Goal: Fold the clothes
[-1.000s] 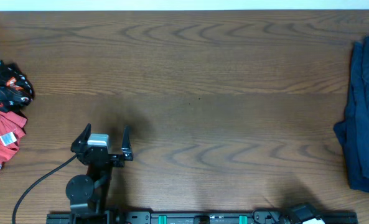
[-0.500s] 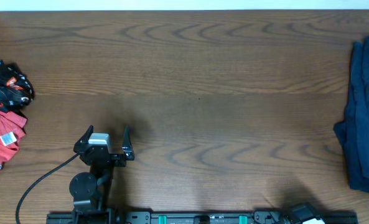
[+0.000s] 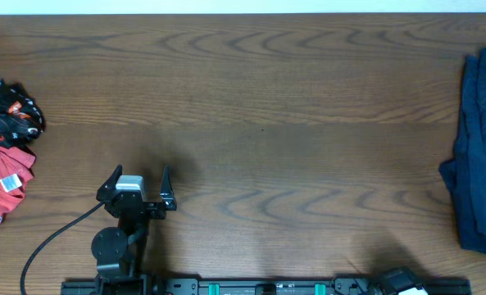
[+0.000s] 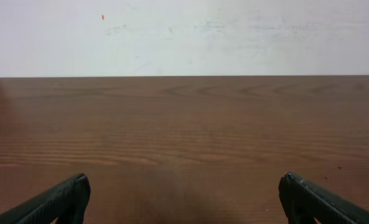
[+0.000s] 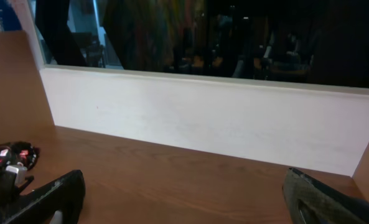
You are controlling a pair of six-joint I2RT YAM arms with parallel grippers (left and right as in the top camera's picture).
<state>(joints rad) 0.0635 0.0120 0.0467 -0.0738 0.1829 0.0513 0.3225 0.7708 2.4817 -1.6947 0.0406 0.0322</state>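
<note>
**Desk:** Where were the clothes when the shot was taken?

**Photographer:** None lay in the middle. A black jersey (image 3: 10, 106) with orange lines and white and red logos sat bunched at the far-left edge of the brown wooden counter (image 3: 259, 98). A red garment (image 3: 0, 182) lay crumpled against its near side and ran off the left edge of the overhead view. A navy garment (image 3: 479, 147) sprawled along the right edge, well apart from the other two and partly out of frame.

**Desk:** And the arms?

**Photographer:** The left fingers (image 3: 165, 176) stood near the front of the counter, left of centre and to the right of the red garment, without touching it. They were spread wide and gripped nothing. The left wrist camera showed both tips (image 4: 60, 199) low in its frame, with bare wood between them and a white wall (image 4: 184, 37) beyond. A black cable (image 3: 54, 233) looped from that arm toward the near-left corner.

**Desk:** The right side?

**Photographer:** From overhead, only a small part of the right arm (image 3: 398, 281) showed at the near edge, right of centre. Its own camera showed the right fingers (image 5: 53, 193) parted just as widely and holding nothing. The black jersey (image 5: 7, 165) appeared at the far left of that view, beside the left-hand tip. I could not tell from that angle whether the two touched. Behind them the counter met a white wall under dark window glass (image 5: 221, 37).
</note>
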